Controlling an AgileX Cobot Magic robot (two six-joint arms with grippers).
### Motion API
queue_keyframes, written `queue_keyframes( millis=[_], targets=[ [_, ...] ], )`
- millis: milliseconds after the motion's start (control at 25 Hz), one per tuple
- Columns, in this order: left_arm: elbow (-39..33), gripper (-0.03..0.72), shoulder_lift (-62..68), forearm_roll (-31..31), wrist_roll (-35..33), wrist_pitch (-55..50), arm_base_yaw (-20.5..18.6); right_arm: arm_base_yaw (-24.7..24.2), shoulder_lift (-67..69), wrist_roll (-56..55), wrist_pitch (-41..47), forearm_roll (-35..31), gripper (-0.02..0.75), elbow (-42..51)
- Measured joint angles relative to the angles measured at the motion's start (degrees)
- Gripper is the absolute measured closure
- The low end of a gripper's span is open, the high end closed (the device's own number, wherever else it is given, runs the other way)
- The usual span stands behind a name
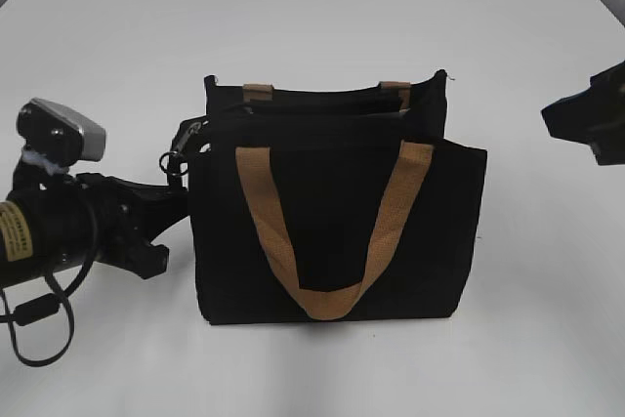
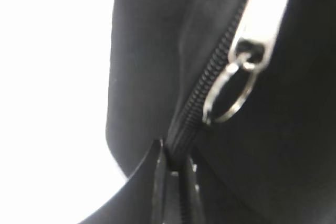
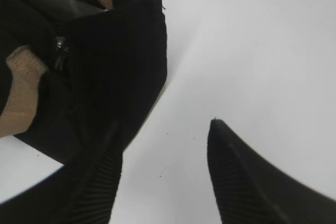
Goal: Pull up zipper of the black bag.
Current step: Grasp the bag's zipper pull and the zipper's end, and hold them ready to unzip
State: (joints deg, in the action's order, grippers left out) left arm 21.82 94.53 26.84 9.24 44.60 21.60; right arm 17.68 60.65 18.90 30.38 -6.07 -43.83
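We take this for a lab bench: a bare, plain white counter [image 1: 322,17] flanked by black robot arms [image 1: 78,222].

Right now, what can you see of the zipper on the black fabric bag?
The black zipper runs along the top edge of the black fabric bag. Its silver metal slider with a thin split ring sits at the bag's left end. The left gripper pinches the zipper tape just below it. The bag's mouth looks open.
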Motion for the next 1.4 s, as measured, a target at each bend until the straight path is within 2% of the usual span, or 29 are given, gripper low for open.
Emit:
queue_keyframes(
  millis=[160, 360, 560, 680, 920, 1400],
  targets=[
    [-2.6, 0.659, -4.5, -3.0, 0.0, 0.1, 0.0, 2.2, 0.0, 3.5, 0.1, -2.1, 0.326, -0.8],
    [-3.5, 0.659, -10.2, -4.2, 0.1, -0.7, 0.0, 13.2, 1.7, 14.7, -0.4, -6.2, 0.339, -2.5],
    [-3.6, 0.659, -16.4, -6.9, 0.2, -5.7, 0.0, 23.0, 9.8, 16.6, -1.7, -9.8, 0.368, -5.6],
    [-3.6, 0.659, -20.7, -8.5, 0.7, -8.8, 0.0, 26.7, 15.0, 16.7, -3.6, -10.3, 0.372, -9.6],
    [-3.6, 0.659, -27.2, -8.7, 3.0, -10.1, 0.0, 29.7, 25.0, 16.8, -5.0, -10.5, 0.372, -18.0],
    [-3.6, 0.659, -36.1, -8.1, 6.6, -10.4, 0.1, 29.7, 33.7, 16.8, -6.0, -14.6, 0.381, -28.2]
  ],
)
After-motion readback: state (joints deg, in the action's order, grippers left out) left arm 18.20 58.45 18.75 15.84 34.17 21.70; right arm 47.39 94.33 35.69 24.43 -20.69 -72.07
